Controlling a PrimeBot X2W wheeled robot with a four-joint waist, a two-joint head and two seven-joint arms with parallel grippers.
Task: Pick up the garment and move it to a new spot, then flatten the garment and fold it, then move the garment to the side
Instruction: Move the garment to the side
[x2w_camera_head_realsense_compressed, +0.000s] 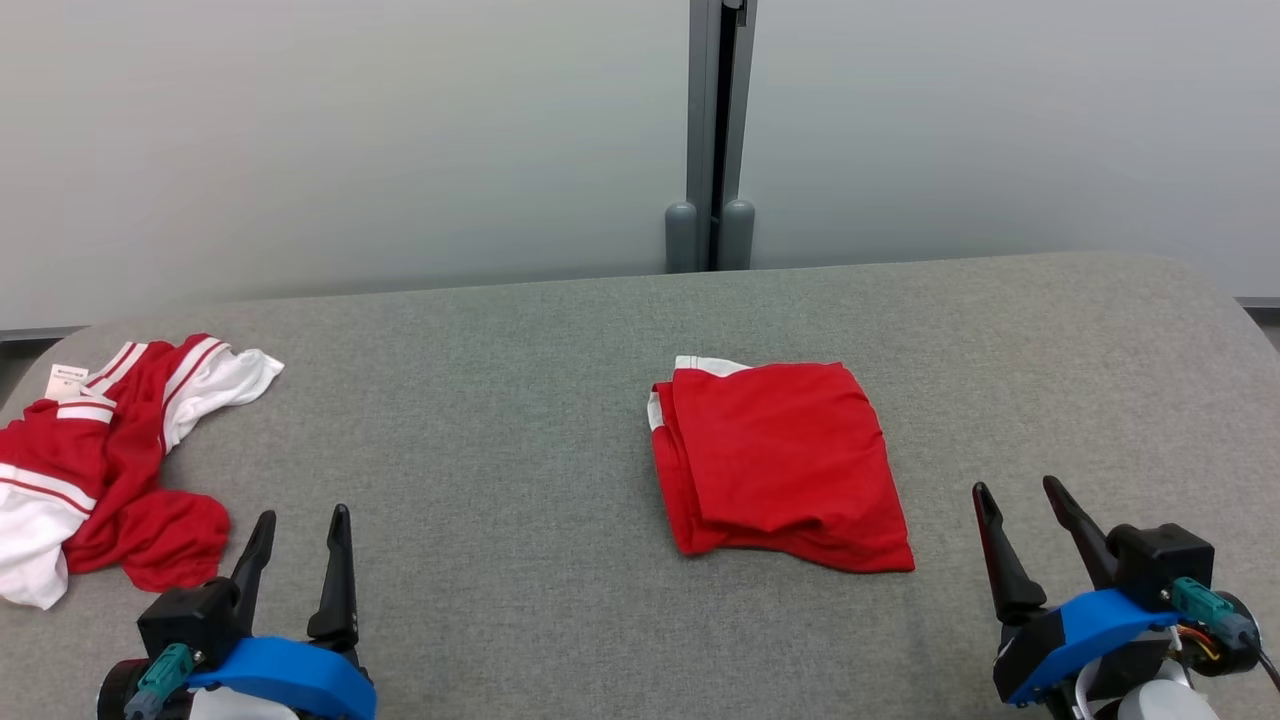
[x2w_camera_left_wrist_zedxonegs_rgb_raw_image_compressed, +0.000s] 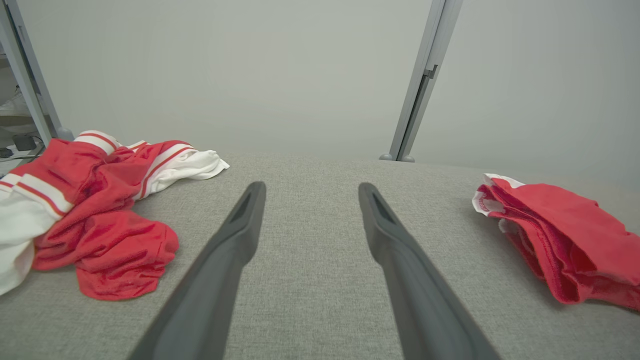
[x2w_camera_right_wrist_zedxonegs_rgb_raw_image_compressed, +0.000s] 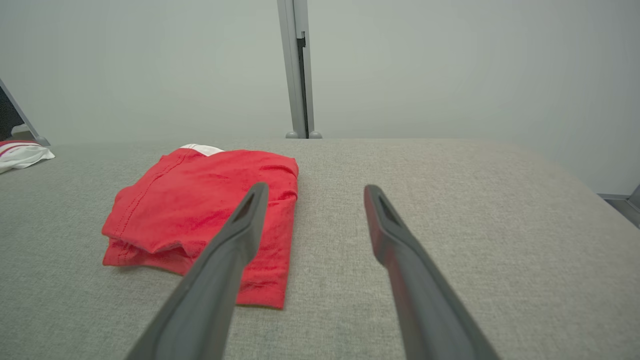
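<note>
Lighting: bright, even and diffuse; source not identified.
Shadows: a thin, soft one is cast under the folded red garment (x2w_camera_right_wrist_zedxonegs_rgb_raw_image_compressed: 200, 200) on the grey fabric surface (x2w_camera_head_realsense_compressed: 500, 450).
Focus: the head view is rendered sharp.
Distortion: the grey post (x2w_camera_left_wrist_zedxonegs_rgb_raw_image_compressed: 420, 85) is shown leaning in the left wrist view.

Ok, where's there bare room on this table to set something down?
Widest bare stretch: between the crumpled red-and-white pile and the folded red garment. Also bare right of that garment, up to the table edge. The left end is crowded by the pile.
</note>
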